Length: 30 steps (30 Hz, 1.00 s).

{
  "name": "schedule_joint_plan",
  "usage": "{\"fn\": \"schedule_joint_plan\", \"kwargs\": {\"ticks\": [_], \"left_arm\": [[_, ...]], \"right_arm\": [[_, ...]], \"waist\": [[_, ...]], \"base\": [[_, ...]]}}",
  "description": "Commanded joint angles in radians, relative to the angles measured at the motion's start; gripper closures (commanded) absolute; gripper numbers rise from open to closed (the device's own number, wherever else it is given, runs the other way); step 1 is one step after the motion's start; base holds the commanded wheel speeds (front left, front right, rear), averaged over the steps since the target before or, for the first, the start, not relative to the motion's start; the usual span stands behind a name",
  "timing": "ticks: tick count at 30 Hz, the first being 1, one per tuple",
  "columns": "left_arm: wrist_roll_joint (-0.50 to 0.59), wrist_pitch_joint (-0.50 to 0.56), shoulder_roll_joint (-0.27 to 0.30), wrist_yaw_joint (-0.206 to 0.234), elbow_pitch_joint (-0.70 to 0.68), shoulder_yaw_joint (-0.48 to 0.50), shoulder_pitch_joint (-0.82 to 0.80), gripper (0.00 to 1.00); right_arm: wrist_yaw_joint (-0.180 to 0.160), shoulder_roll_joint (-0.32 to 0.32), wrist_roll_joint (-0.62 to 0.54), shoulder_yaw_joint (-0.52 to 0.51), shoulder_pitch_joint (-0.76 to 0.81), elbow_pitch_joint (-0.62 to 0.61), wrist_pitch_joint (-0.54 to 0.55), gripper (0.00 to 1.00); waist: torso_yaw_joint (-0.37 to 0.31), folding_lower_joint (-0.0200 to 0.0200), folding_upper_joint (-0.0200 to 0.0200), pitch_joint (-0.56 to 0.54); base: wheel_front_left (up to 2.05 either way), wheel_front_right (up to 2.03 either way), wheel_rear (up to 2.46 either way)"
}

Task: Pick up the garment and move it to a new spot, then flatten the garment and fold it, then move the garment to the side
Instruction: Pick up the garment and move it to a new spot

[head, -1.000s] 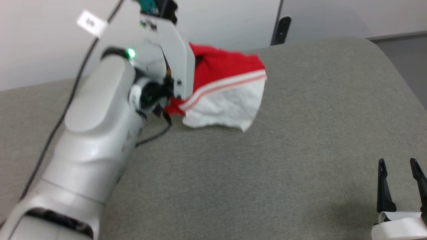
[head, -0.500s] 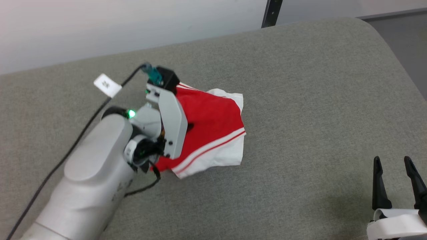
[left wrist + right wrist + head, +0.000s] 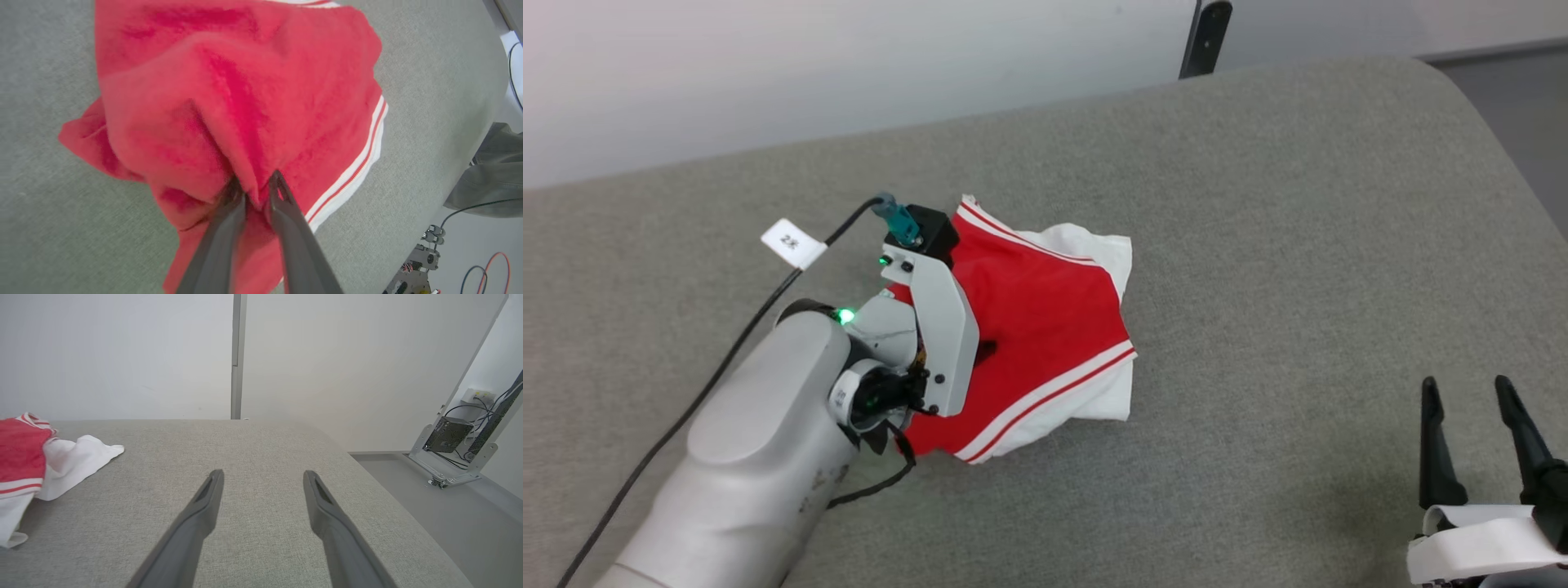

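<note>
1 bunched garment (image 3: 1045,327) on the grey pad (image 3: 1298,245), left of centre, likely set down here for flattening. Long axis roughly near-left to far-right, white sleeve end pointing right. Red ridge nipped between left gripper (image 3: 256,184) tips; right gripper (image 3: 1464,384) spread and idle, well apart, likely waiting to help.

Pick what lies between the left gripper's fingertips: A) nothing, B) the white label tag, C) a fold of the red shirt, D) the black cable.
C: in the left wrist view, a ridge of the red shirt stands pinched between the two dark fingers of the left gripper.
</note>
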Motion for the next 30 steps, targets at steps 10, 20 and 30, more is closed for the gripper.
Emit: {"fn": "schedule_joint_plan", "kwargs": {"ticks": [10, 20, 30], "left_arm": [[-0.016, -0.122, 0.01, -0.013, 0.003, 0.019, 0.057, 0.0], [0.013, -0.371, 0.069, -0.018, -0.072, 0.066, 0.149, 0.0], [0.064, -0.735, 0.166, 0.021, -0.233, 0.175, 0.368, 0.0]], "right_arm": [[0.0, 0.003, -0.04, 0.028, 0.05, 0.009, -0.006, 0.0], [0.0, 0.001, -0.031, 0.067, 0.093, -0.011, -0.006, 0.0], [0.0, 0.001, -0.011, 0.157, 0.116, -0.036, -0.006, 0.0]], "waist": [[0.068, 0.0, 0.0, -0.117], [0.139, 0.0, 0.0, -0.195], [0.19, 0.0, 0.0, -0.229]], "base": [[0.0, 0.0, 0.0], [0.0, 0.0, 0.0], [0.0, 0.0, 0.0]]}}
